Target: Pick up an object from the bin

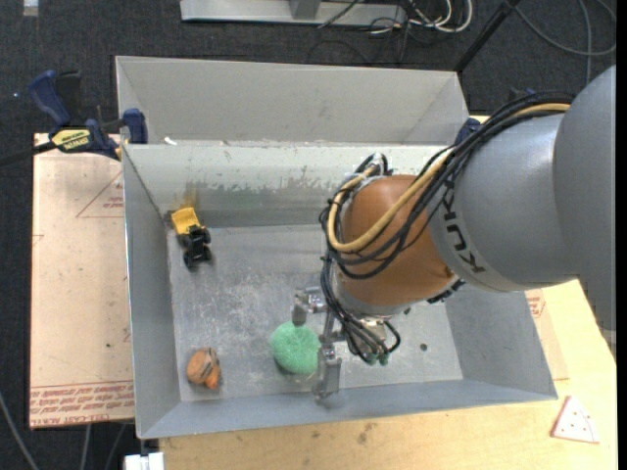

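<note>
My gripper [318, 343] reaches down in the front middle of the bin, below the orange cover on the wrist. Its fingers stand apart, one fingertip [310, 305] at the back and the other near the bin's front wall. A fuzzy green ball [292, 349] lies on the bin floor right by them, its right side in the gap between the two fingers. Whether the fingers touch the ball I cannot tell.
A yellow and black toy truck lies in the back left corner of the bin [191, 235]. A small orange-brown thing [203, 368] rests in the front left corner. The arm and its cables cover the right half of the bin.
</note>
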### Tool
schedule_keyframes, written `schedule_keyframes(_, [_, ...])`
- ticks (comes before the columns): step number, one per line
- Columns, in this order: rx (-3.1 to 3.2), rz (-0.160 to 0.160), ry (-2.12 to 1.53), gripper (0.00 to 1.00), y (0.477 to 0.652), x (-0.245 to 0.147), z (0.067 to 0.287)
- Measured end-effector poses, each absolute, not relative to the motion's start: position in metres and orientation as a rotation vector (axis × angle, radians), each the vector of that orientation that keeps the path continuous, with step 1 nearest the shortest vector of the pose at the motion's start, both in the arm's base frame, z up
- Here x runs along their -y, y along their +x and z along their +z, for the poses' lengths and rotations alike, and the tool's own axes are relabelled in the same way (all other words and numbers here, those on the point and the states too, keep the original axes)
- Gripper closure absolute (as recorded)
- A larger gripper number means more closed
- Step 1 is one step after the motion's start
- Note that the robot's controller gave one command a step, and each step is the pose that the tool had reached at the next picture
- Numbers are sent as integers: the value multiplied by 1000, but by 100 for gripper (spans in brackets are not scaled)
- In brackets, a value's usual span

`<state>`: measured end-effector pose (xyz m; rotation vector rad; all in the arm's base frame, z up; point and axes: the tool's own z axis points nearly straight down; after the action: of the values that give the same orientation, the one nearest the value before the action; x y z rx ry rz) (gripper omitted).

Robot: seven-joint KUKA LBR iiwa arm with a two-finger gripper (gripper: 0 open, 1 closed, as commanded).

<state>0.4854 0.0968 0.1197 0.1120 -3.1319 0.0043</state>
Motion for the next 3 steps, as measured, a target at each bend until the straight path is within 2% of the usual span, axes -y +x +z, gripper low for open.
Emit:
schedule_keyframes(1, [3146, -4, -55, 100, 503, -88, 86])
schedule_keyframes(2, [3146, -4, -56, 100, 503, -88, 86])
schedule_keyframes(3, [3143, -2, -8, 100, 501, -92, 193])
